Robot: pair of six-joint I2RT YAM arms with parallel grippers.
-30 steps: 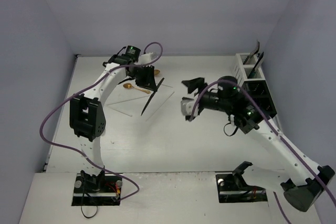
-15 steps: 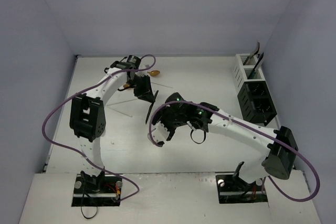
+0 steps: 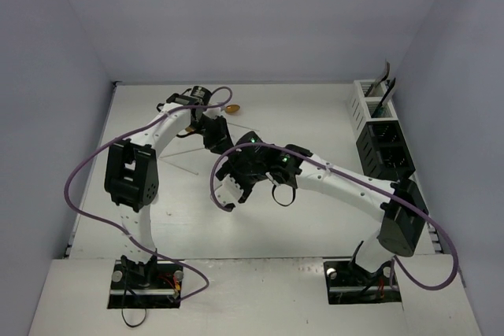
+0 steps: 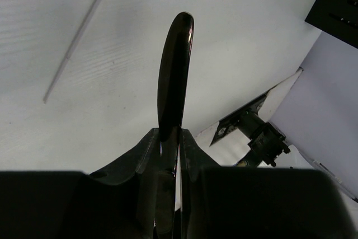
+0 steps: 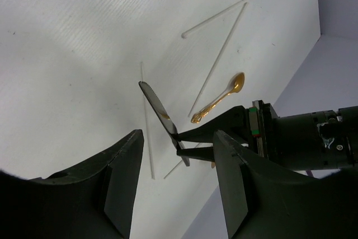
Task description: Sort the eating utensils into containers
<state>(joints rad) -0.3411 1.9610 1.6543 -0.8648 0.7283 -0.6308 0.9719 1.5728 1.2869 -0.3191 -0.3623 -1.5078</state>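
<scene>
R arm had swung over from beside the holders to mid-table. Right gripper (image 5: 179,138) was roughly half open and empty, jaws narrowing, facing the black-handled knife (image 5: 154,102). Left gripper (image 4: 170,138) stayed clamped on that knife, held over the table near a gold spoon (image 5: 221,98) & chopsticks (image 5: 224,43). Prob. a handover toward the white holder (image 3: 368,100) or black holder (image 3: 384,151) at far R. No brand, label or writing was legible.

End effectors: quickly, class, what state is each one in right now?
Left end effector: closed, holding a knife.
Right end effector: open, empty.
</scene>
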